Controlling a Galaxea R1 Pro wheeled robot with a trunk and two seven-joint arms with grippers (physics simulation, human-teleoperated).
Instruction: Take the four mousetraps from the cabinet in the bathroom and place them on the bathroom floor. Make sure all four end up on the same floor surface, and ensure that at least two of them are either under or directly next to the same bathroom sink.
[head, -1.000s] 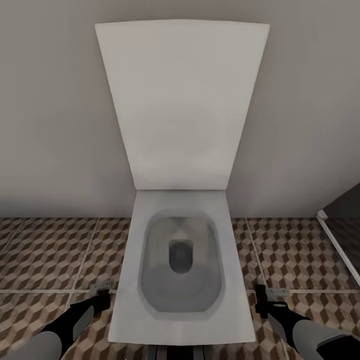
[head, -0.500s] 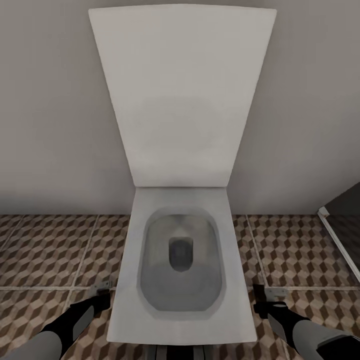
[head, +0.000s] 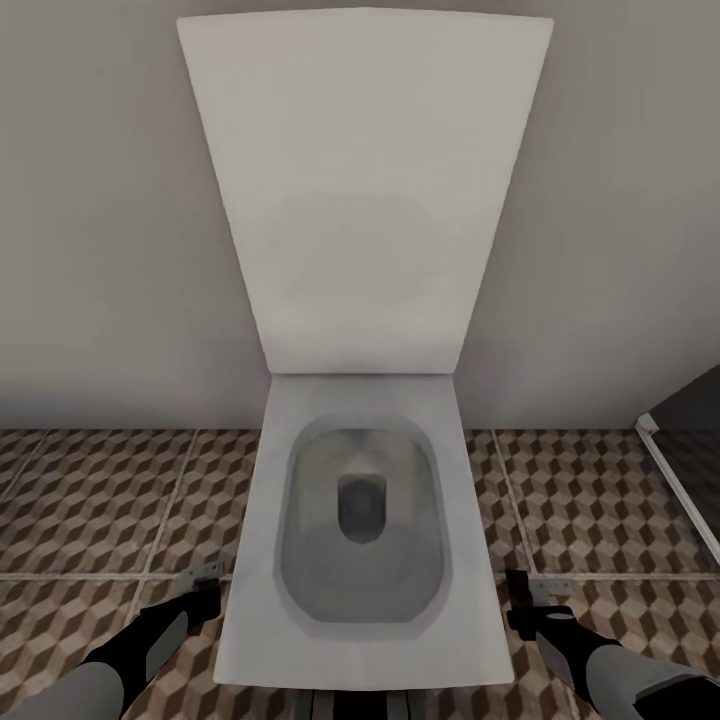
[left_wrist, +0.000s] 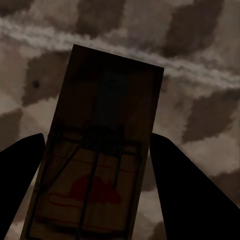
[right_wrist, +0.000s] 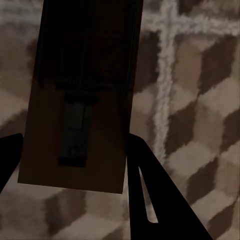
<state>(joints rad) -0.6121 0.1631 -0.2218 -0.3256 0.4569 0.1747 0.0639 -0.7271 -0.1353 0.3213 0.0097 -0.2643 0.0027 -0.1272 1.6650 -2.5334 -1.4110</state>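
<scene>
My left gripper (head: 203, 592) hangs low over the cube-patterned bathroom floor (head: 90, 500), left of the toilet. It is shut on a small mousetrap (head: 203, 573). In the left wrist view that brown wooden mousetrap (left_wrist: 100, 150), with wire parts and a red mouse print, sits clamped between the dark fingers (left_wrist: 190, 190) of the left gripper (left_wrist: 97, 137). My right gripper (head: 527, 603) is right of the toilet and shut on a second mousetrap (head: 545, 586). The right wrist view shows this mousetrap (right_wrist: 82, 95) in the right gripper (right_wrist: 75, 140) above the tiles. The cabinet and sink are out of view.
A white toilet (head: 365, 200) with its lid raised stands straight ahead against the grey wall, between my two arms. At the far right, a white threshold strip (head: 680, 500) borders the dark shower floor (head: 700, 420). Tiled floor lies on both sides of the toilet.
The camera has come slightly closer to the toilet, so it looks larger than a second ago. Both grippers keep their mousetraps; nothing has shifted in the last half second.
</scene>
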